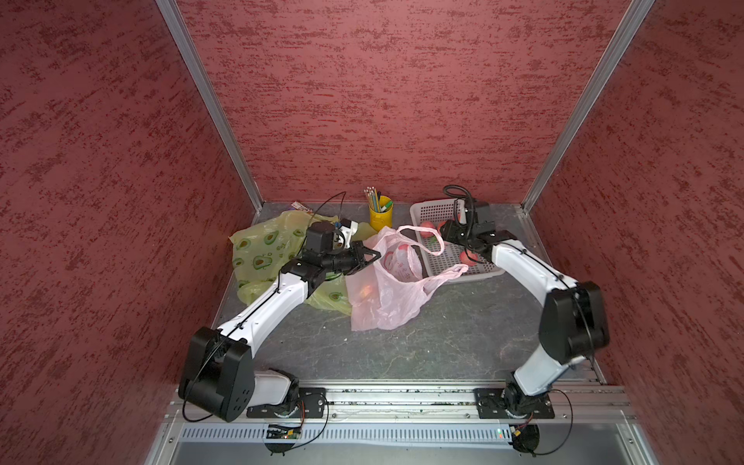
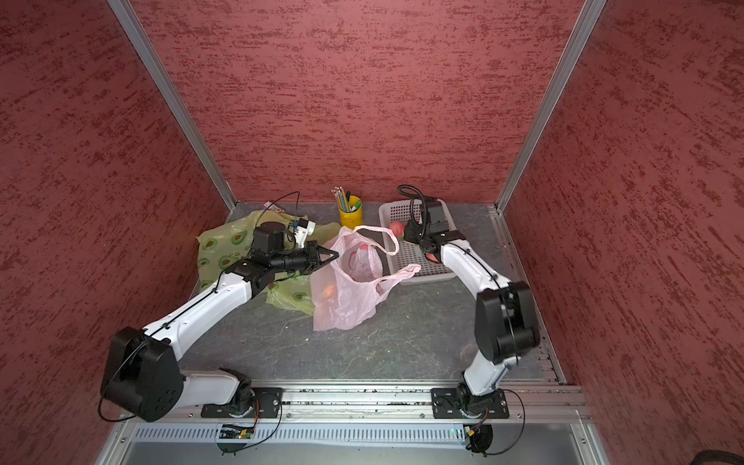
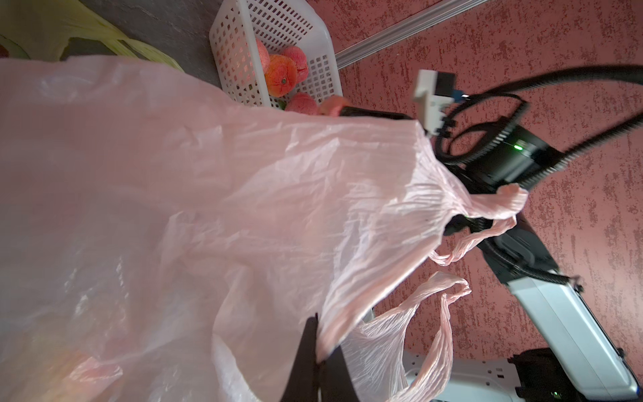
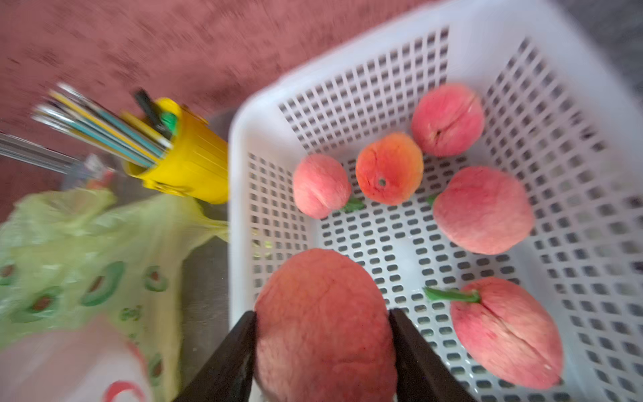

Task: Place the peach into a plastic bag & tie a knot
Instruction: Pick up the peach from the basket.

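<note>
Now right gripper (image 4: 322, 313) clasps peach (image 4: 323, 351); left gripper (image 3: 317, 348) pinches pink bag (image 3: 208, 209).

The plastic bag (image 1: 386, 290) is a pale, see-through pink with red print. The other bag (image 1: 257, 249) is yellow-green, dotted with halved avocados. The basket (image 1: 430, 209) is white lattice. The big peach (image 4: 323, 323) is dusky pink-red, and the small peach (image 4: 389, 168) is nearer orange. The pencil cup (image 1: 380, 217) is bright yellow. The walls (image 1: 382, 100) are mottled dark red, and the tabletop (image 1: 443, 346) is veined grey.
</note>
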`<state>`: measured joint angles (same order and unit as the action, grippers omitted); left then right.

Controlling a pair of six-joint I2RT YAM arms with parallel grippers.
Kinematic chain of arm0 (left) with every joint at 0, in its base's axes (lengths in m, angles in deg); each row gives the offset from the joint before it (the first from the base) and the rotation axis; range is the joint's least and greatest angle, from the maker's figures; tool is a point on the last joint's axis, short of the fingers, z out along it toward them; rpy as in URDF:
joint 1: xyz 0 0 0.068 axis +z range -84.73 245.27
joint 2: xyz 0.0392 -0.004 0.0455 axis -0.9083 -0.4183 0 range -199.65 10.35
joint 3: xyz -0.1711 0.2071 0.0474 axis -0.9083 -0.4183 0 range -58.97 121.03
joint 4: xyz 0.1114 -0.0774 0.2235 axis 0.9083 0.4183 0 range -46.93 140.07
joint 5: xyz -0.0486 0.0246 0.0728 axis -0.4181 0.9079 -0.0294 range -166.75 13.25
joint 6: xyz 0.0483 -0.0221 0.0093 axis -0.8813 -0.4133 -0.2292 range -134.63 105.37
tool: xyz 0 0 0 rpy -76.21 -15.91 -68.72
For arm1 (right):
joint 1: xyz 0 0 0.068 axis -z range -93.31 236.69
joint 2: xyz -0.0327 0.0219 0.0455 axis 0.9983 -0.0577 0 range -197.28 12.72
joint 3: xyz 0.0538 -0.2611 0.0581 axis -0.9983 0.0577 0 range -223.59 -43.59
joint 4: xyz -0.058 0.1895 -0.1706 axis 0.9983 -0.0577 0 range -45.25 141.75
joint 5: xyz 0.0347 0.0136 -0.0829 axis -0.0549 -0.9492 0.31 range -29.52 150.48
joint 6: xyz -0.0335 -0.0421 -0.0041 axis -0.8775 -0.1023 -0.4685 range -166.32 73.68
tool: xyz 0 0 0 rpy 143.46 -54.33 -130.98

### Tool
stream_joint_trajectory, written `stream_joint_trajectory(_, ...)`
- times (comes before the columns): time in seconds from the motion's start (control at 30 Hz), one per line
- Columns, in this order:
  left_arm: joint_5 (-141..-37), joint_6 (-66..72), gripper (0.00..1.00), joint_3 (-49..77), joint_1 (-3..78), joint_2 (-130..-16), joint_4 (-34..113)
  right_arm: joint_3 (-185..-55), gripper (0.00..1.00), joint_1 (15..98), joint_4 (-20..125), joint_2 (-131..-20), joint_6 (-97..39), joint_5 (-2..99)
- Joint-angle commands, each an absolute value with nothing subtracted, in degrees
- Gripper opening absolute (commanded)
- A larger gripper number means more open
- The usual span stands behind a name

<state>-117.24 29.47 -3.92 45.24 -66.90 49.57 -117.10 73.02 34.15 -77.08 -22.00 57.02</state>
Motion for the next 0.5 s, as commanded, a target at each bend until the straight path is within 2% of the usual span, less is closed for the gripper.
stream_joint_trajectory(0.0, -117.99, 28.31, 0.00, -3.61, 45.41, -66.06, 50.45, -116.60, 0.45, 73.41, 33.47, -66.12, -23.30, 55.17)
stream_joint_trajectory(0.13, -117.74, 28.19, 0.00, -3.64, 45.50, -66.45, 50.45, -118.12, 0.40, 72.47, 34.37, -57.91, -23.03, 43.74)
stream_joint_trajectory(0.27, -117.66, 28.31, 0.00, -3.25, 45.45, -66.98, 50.23, -121.25, 0.41, 64.86, 32.79, -57.41, -25.89, 33.30)
stream_joint_trajectory(0.37, -117.62, 28.38, 0.00, -2.78, 45.39, -67.13, 50.43, -121.78, 0.39, 57.99, 29.65, -59.07, -28.97, 34.26)
stream_joint_trajectory(0.47, -117.56, 28.35, 0.00, -2.55, 45.35, -66.91, 50.76, -120.47, 0.39, 54.74, 27.46, -61.88, -30.10, 36.49)
